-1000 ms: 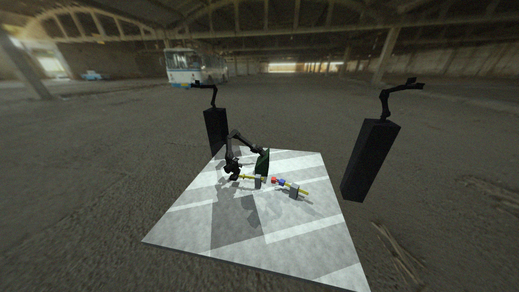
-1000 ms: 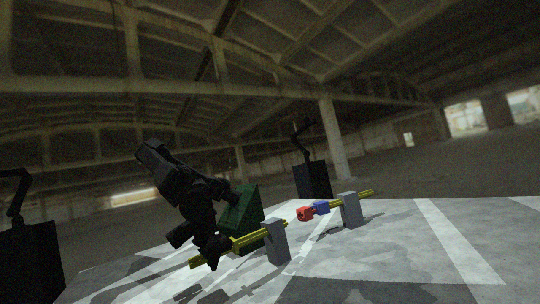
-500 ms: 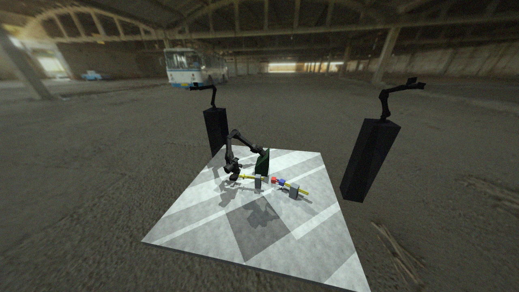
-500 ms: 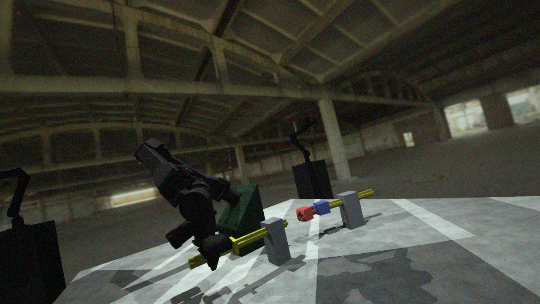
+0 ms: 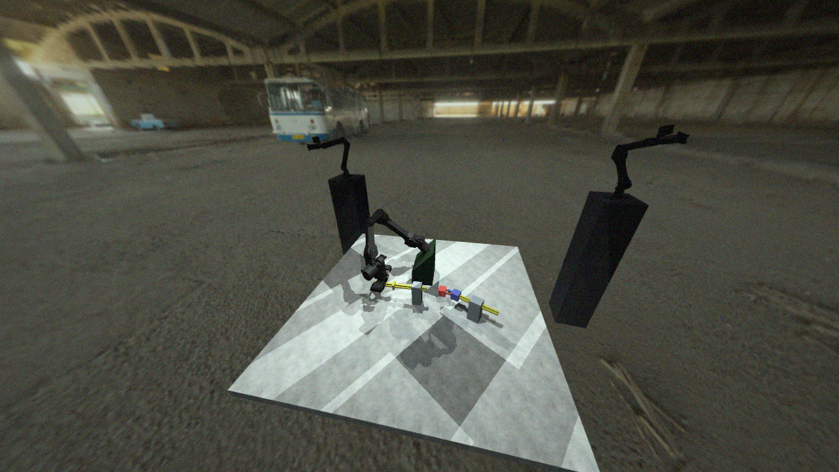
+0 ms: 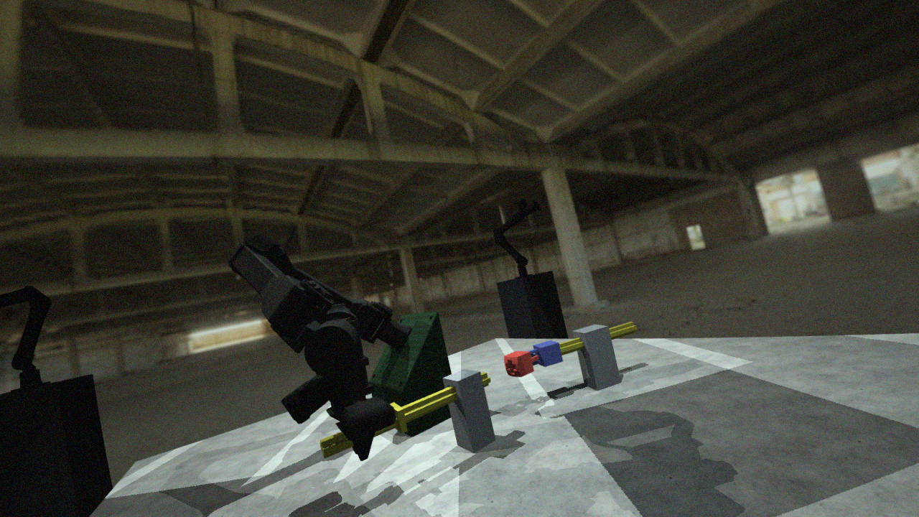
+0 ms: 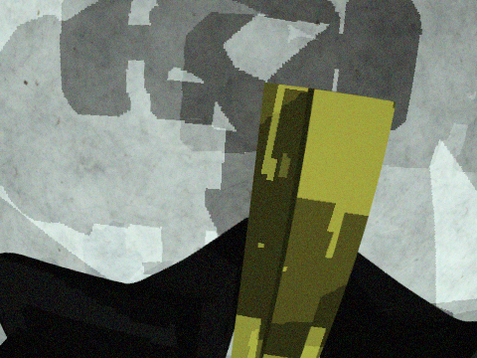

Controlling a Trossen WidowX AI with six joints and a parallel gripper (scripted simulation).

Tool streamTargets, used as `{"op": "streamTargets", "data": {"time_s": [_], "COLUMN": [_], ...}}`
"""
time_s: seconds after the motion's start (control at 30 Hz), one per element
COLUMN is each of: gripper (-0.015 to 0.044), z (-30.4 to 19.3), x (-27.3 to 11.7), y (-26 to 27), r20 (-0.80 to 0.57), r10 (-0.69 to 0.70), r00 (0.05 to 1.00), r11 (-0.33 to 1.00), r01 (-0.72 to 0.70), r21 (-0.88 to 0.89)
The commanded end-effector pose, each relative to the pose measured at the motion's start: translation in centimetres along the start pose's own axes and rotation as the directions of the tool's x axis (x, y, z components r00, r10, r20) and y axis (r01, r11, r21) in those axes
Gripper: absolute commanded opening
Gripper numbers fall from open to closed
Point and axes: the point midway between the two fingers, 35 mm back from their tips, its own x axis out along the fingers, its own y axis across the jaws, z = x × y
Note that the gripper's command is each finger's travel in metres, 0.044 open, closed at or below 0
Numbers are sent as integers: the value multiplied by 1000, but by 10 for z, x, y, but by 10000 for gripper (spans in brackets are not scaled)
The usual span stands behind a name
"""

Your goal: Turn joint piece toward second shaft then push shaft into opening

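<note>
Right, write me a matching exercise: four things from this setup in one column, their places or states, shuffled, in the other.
Column 1
1. Red square joint piece
2. Blue cube-shaped piece
3. Black parallel-jaw gripper
4. Dark green wedge-shaped stand

Column 2
A. Closed on the yellow shaft with a collar
B. Under the foot of the working arm
C. At the outer end of the hinge, with no shaft in its opening
D. Directly on the end of the other yellow shaft

Right pairs: 1-C, 2-D, 3-A, 4-B
</note>
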Motion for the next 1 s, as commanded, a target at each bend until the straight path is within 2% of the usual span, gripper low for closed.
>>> {"op": "streamTargets", "data": {"time_s": [0.0, 0.97], "gripper": [67, 67], "z": [0, 0], "x": [0, 0], "y": [0, 0], "r20": [0, 0], "r10": [0, 0], "r00": [1000, 1000], "r11": [1000, 1000], "r01": [0, 0], "r21": [0, 0]}}
